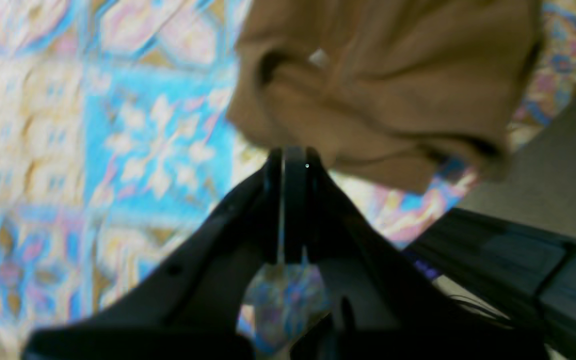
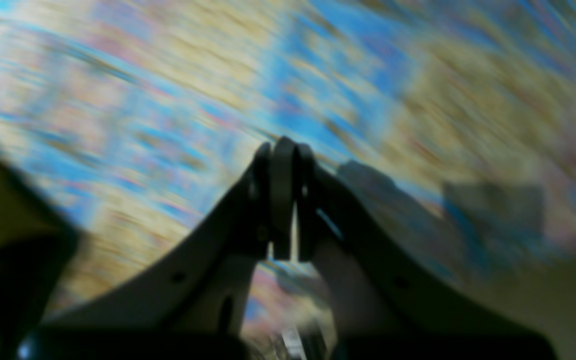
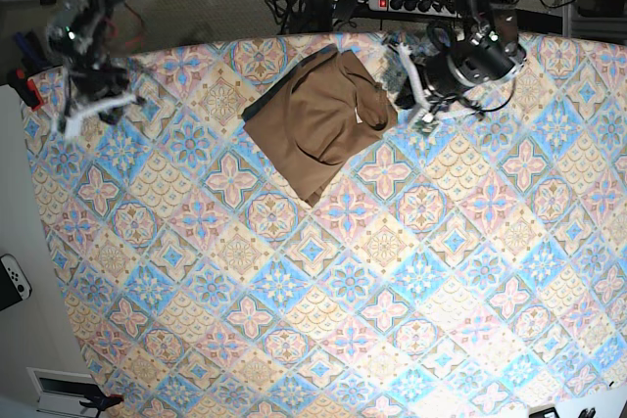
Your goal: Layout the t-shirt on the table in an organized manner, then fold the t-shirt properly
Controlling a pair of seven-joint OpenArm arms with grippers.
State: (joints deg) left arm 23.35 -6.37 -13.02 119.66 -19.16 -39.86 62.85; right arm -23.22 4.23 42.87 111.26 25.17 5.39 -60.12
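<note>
Broadly, we see the surface [image 3: 323, 271], wide and covered in pastel blue, pink and cream tiles, with the t-shirt [image 3: 318, 124] lying near its far edge, a little toward the side of our left arm. That tan-brown garment sits in a compact, roughly folded shape, its long axis running diagonally: one blunt corner points down toward the middle of the surface, the other end reaches up toward the far edge. We judge it soft, light and limp, so it will sag and crease wherever it is lifted; corners, the hem or the shoulder seams look like the best places to take hold, one on each side, to spread it flat. Our left pincer [image 1: 293, 155] is closed on nothing, its tips just beside the near edge of the cloth in the wrist view. Our right pincer [image 2: 283, 145] is likewise closed and empty, well apart from the garment over the far corner of the surface. Smallest of all, a white label [image 1: 319, 57] shows among the folds
</note>
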